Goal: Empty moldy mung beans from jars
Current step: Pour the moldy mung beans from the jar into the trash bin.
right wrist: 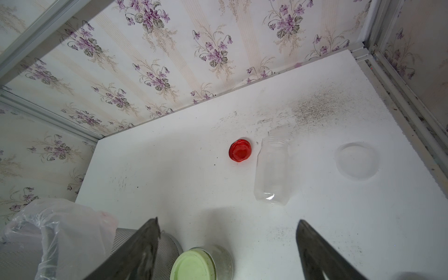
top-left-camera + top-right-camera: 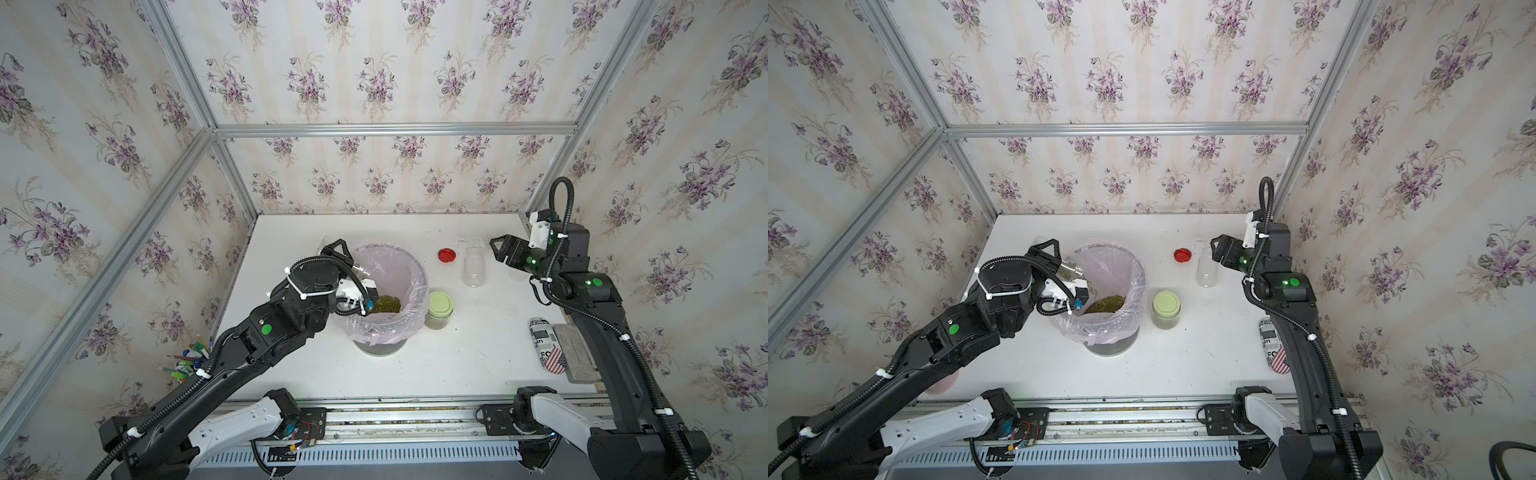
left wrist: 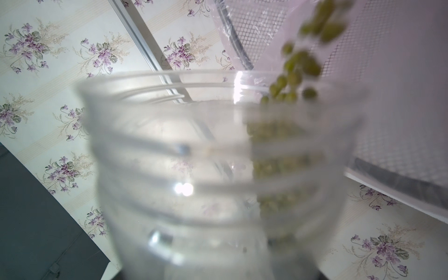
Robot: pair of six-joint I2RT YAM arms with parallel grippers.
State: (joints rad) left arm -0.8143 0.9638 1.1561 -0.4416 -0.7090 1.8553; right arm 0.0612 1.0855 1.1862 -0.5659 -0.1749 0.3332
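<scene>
I had the left claw [image 2: 1064, 266] clamped round the body of the clear ribbed plastic jar [image 3: 218, 174], which I judged light, slick and squashable, tipped over the pink-lined mesh bin [image 2: 422, 274] with tiny olive-green mung beans [image 3: 293, 72] spilling out, while the right claw [image 1: 228, 224] hung spread and empty.

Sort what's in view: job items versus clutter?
Job:
- tilted jar, pouring mung beans into the bagged bin
- green-lidded jar, lid on
- empty jar
- red lid
- pale loose lid

Clutter:
- printed case
- grey block
- pens, off the table
</scene>
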